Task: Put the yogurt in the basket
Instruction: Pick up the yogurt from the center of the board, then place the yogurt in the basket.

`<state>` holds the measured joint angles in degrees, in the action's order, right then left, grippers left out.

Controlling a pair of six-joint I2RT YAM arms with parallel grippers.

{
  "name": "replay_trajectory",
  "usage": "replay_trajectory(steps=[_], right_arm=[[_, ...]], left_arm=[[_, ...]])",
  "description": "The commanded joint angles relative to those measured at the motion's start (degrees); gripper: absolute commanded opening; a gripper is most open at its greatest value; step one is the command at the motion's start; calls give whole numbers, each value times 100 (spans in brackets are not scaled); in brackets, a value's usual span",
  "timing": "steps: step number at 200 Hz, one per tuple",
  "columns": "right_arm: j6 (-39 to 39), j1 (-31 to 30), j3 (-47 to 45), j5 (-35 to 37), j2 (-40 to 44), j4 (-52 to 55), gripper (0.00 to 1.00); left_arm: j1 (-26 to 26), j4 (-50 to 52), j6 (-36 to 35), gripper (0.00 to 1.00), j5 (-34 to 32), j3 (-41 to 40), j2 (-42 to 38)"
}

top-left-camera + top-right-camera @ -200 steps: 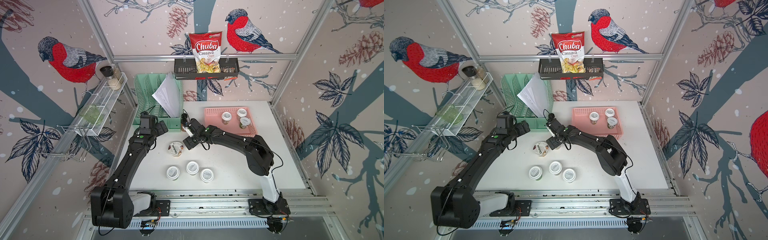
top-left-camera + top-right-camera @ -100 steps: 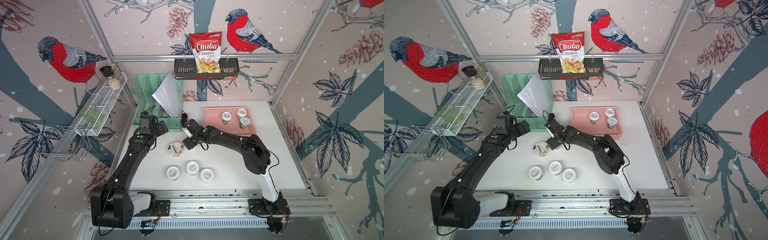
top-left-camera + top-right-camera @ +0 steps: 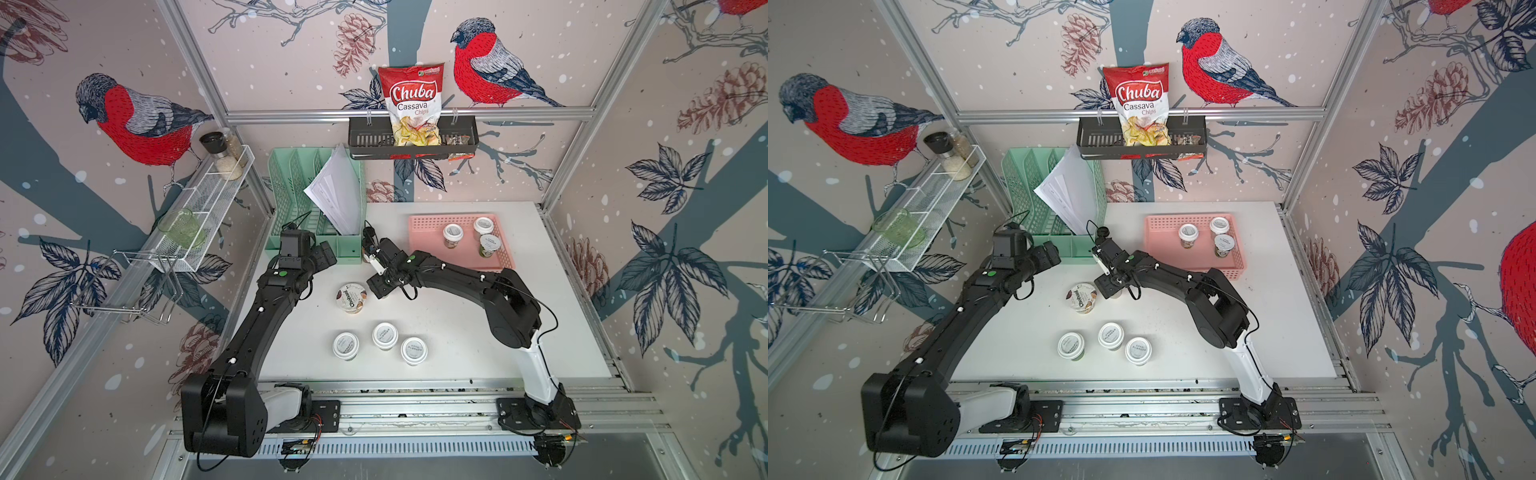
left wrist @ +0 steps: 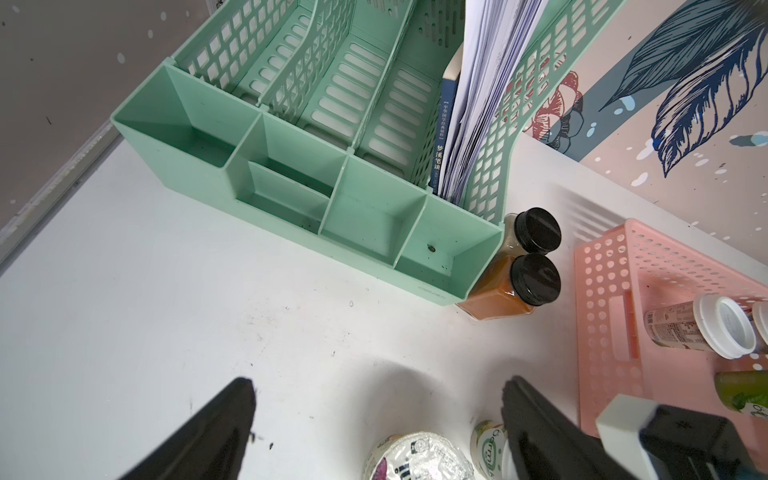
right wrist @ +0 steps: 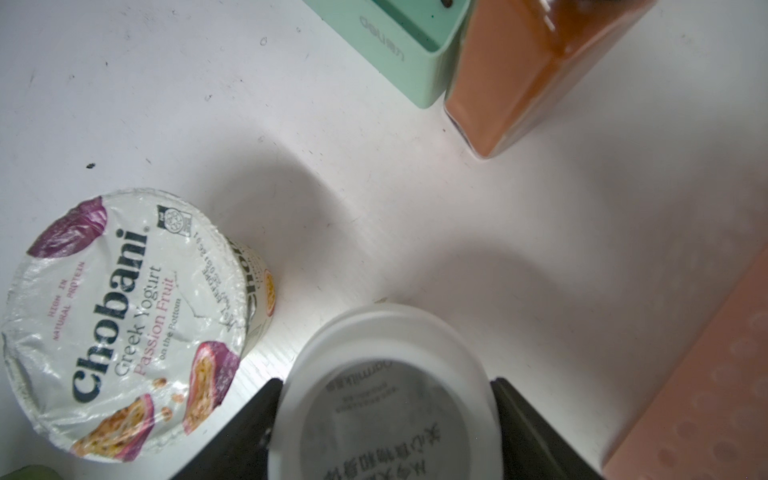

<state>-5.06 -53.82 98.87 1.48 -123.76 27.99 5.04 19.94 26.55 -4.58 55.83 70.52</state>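
Three jars [image 3: 453, 232] sat in basket [image 3: 424, 226] at bench's [image 3: 457, 361] back right corner. Remaining: three loose jars [image 3: 385, 335] near front edge, cup [image 3: 352, 296] mid-bench, fourth jar [image 5: 386, 415] between right gripper's [image 5: 386, 382] fingers, grip unclear. Left gripper [image 4: 378, 386] gaped wide, empty.

Left arm [image 3: 266, 316] stretched forward, left gripper [image 4: 378, 384] spread wide above the table. Right arm [image 3: 457, 278] bent inward and low, right gripper [image 5: 386, 382] straddling a jar [image 5: 374, 428] lid, fingers [image 5: 249, 432] at its edges; contact unclear.

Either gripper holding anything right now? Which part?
Left gripper open, empty. Right gripper flanks a white-lidded yogurt jar at the lid's sides; a firm grip cannot be told.
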Motion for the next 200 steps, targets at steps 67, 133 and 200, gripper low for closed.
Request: replay_trajectory(steps=[67, 133, 200], right_arm=[[-4, 17, 173, 145, 221, 299, 77], [62, 411, 558, 303, 636, 706, 77], [137, 1322, 345, 556, 1285, 751, 77]], left_arm=[[-17, -137, -62, 96, -8, -11, -71], [-20, -214, -90, 96, 231, -6, -65], [432, -225, -44, 96, 216, 394, 275]])
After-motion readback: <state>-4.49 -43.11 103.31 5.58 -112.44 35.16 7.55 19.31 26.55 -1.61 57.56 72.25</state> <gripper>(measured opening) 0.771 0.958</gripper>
